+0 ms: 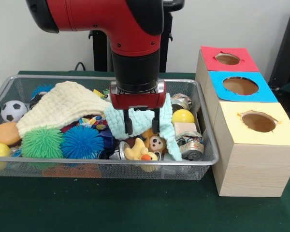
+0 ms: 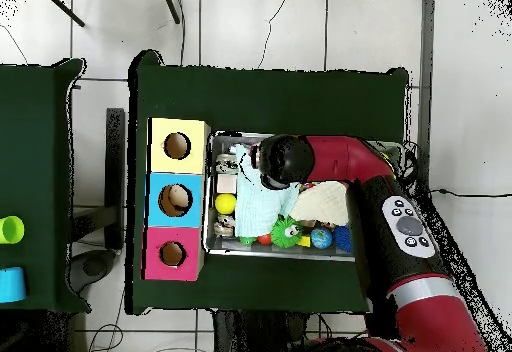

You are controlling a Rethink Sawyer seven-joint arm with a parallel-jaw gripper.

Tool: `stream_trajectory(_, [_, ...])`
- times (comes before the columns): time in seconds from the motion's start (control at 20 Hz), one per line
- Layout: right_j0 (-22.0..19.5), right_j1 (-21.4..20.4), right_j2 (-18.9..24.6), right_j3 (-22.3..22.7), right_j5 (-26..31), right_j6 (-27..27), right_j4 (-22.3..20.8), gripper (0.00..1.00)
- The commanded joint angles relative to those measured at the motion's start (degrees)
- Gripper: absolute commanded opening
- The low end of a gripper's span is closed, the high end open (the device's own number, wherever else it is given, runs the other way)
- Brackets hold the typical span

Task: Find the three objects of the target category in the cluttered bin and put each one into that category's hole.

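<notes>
Over the wire bin (image 1: 203, 162): gripper (image 1: 142, 126) open at light-blue cloth (image 1: 117, 121), not holding it; three holes apparently empty, sorting not begun.

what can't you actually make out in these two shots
- What lies under the cream cloth: front view, the cloth covers it.
- Bin contents beneath the arm: overhead view, the arm's wrist blocks them.
- Insides of the red box, blue box and yellow box: only some light wood shows through the holes.
</notes>
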Motion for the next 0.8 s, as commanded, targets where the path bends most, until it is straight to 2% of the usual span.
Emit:
stream_trajectory(0.05, [-1.45,0.24,3.90,5.66,-3.67,-6.22,-2.76,1.00])
stream_trajectory(0.45, [0.98,4.78,1.85,0.89,-7.05,-3.47,-5.54,1.00])
stream_trajectory(0.8, [2.11,3.85,0.83,1.05,-7.06,-1.33,-5.43,1.00])
